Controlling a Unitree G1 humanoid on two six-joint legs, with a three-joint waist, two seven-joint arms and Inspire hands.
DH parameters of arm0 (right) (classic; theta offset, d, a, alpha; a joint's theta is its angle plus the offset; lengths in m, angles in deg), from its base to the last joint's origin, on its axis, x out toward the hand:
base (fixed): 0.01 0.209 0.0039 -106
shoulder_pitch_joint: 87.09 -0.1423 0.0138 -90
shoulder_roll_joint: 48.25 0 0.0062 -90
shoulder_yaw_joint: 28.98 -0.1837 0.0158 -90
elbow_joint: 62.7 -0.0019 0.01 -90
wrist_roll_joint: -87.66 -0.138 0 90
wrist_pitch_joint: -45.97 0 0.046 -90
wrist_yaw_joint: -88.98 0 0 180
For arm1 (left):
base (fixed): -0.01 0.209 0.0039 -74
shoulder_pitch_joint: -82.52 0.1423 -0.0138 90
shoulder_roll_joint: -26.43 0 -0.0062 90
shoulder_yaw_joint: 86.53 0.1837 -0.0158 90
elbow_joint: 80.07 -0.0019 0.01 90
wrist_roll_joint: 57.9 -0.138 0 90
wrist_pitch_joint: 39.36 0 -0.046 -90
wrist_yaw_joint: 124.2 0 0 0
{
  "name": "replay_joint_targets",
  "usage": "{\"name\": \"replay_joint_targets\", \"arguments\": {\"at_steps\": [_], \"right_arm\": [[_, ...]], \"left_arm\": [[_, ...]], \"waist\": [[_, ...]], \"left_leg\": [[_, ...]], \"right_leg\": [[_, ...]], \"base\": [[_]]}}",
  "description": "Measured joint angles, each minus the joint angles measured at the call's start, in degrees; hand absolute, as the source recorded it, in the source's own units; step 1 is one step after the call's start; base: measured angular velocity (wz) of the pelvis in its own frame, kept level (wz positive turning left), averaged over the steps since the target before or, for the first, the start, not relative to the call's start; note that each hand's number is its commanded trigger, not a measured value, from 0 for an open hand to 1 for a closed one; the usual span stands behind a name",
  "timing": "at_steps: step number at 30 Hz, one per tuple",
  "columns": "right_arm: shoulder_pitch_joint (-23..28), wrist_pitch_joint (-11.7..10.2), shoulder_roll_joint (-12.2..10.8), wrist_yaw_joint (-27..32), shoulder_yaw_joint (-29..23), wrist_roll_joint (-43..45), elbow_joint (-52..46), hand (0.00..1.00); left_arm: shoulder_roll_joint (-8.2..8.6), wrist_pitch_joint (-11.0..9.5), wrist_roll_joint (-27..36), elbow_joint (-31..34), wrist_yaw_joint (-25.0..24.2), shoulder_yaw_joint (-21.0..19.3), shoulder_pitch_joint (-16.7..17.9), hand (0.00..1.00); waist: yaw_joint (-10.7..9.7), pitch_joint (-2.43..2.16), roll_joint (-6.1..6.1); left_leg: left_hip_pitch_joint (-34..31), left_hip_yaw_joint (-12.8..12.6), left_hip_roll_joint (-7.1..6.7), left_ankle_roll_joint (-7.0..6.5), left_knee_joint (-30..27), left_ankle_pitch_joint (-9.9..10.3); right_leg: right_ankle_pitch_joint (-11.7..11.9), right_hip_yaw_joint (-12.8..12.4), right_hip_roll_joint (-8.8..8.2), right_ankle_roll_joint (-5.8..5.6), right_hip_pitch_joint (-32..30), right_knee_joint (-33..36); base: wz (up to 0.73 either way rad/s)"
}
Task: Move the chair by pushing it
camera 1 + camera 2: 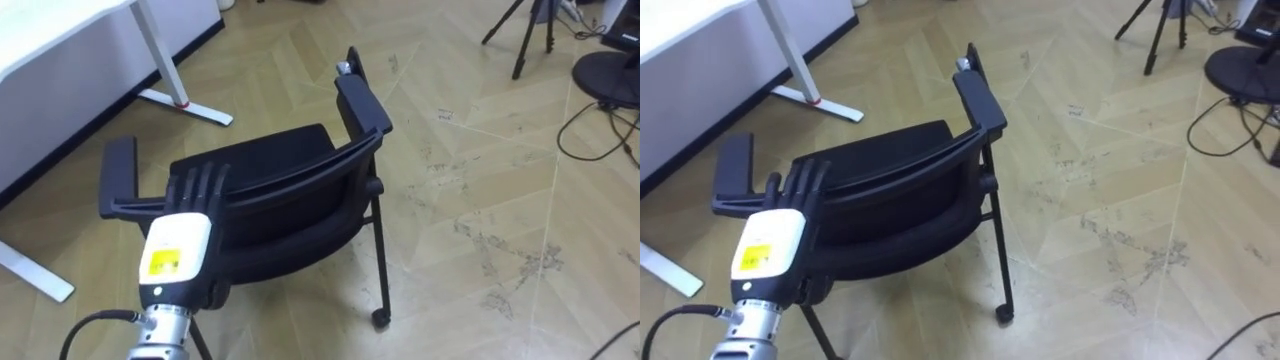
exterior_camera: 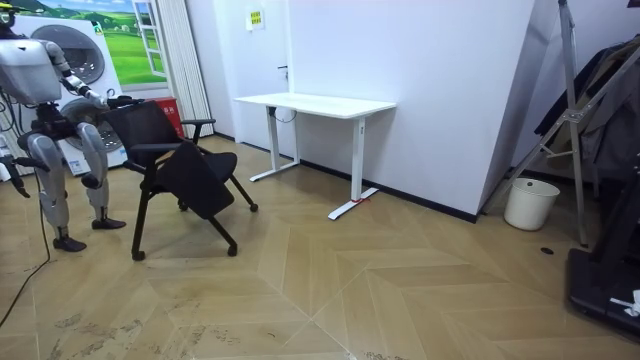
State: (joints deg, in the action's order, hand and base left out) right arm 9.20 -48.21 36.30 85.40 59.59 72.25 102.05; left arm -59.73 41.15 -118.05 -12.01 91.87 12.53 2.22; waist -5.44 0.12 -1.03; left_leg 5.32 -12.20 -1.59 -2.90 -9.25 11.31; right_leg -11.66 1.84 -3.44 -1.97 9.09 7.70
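Presently, left eye view: the left hand point(image 1: 178, 240) is released, its straight fingers point(image 1: 205, 185) laid over the top edge of the backrest of the black armrest chair on castors point(image 1: 290, 190). The chair stands directly ahead of the palm on herringbone wood flooring point(image 1: 470, 200). Right eye view: a white metal-legged desk point(image 1: 790, 60) lies beyond the hand, leftward. Room view: the robot stands behind the chair, with the desk farther on.

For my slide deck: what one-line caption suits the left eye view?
Left hand lays straight fingers on the back of the black chair, near a white desk.
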Motion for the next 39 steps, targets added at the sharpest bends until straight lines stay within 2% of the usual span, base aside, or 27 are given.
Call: {"name": "replay_joint_targets", "arguments": {"at_steps": [4, 10, 16, 21, 28, 31, 35, 39], "right_arm": [[0.03, 0.0, 0.0, -0.55, -0.05, -0.01, -0.01, 0.0], [0.58, 0.43, 0.03, -0.76, -0.16, -0.02, -0.11, 0.0], [0.51, 1.81, 0.2, -0.24, -0.41, -0.41, -0.1, 0.0], [0.51, 2.41, 0.21, -0.17, -0.41, -0.72, -0.1, 0.0], [0.58, 2.6, 0.49, -0.05, -0.52, -1.28, -0.15, 0.0], [0.56, 2.59, 0.47, 0.44, -0.36, -1.25, -0.33, 0.0], [0.58, 2.43, 0.47, 1.08, -0.37, -0.88, -0.73, 0.0], [0.6, 2.41, 0.47, 1.25, -0.32, -0.87, -0.96, 0.0]], "left_arm": [[0.0, -0.15, 0.07, -0.8, 0.49, -0.59, -0.05, 0.0], [0.12, -0.44, 3.82, -1.77, 1.26, -0.66, -0.28, 0.0], [0.24, 0.0, 8.07, -3.86, 1.54, -0.63, -1.75, 0.0], [0.23, 0.98, 9.57, -4.1, 1.59, -0.7, -2.02, 0.0], [0.1, 1.55, 11.21, -5.1, 0.71, -1.4, -3.26, 0.0], [0.1, 1.4, 11.24, -6.12, 0.71, -2.16, -4.13, 0.0], [0.11, 0.79, 11.24, -8.55, 1.56, -2.24, -5.7, 0.0], [0.11, 0.66, 11.89, -8.71, 1.81, -2.26, -5.76, 0.0]], "waist": [[-0.41, -0.13, 0.37], [-0.7, -0.3, 0.53], [-0.75, -0.73, 0.02], [-0.68, -0.65, -0.1], [-0.78, -0.38, -0.8], [-0.86, -0.37, -0.78], [-0.78, -0.13, -1.17], [-0.79, -0.1, -1.21]], "left_leg": [[0.1, -0.01, 0.01, 0.0, 0.02, 0.0], [0.3, -0.32, 0.03, 0.01, -0.03, 0.0], [0.45, -0.52, 0.11, 0.05, -0.14, -0.03], [0.73, -1.28, 0.82, 0.2, -0.17, -0.01], [0.84, -1.58, 0.93, 0.35, -0.31, -0.01], [0.84, -1.63, 0.92, 0.41, -0.34, 0.0], [0.84, -1.63, 0.93, 0.43, -0.37, 0.01], [0.77, -1.64, 0.98, 0.48, -0.38, 0.02]], "right_leg": [[0.0, -0.03, 0.01, 0.0, 0.04, 0.04], [0.04, -0.21, 0.06, 0.06, 0.05, 0.14], [0.09, -0.85, 0.15, 0.13, 0.1, 0.19], [0.35, -1.56, 0.5, 0.35, 0.09, 0.19], [0.51, -1.75, 0.69, 0.47, 0.09, 0.2], [0.55, -1.72, 0.78, 0.53, 0.09, 0.21], [0.56, -1.69, 0.82, 0.53, 0.1, 0.24], [0.56, -1.7, 0.88, 0.54, 0.01, 0.28]], "base": [[-0.01], [-0.03], [-0.01], [-0.09], [-0.02], [0.0], [0.0], [0.0]]}}
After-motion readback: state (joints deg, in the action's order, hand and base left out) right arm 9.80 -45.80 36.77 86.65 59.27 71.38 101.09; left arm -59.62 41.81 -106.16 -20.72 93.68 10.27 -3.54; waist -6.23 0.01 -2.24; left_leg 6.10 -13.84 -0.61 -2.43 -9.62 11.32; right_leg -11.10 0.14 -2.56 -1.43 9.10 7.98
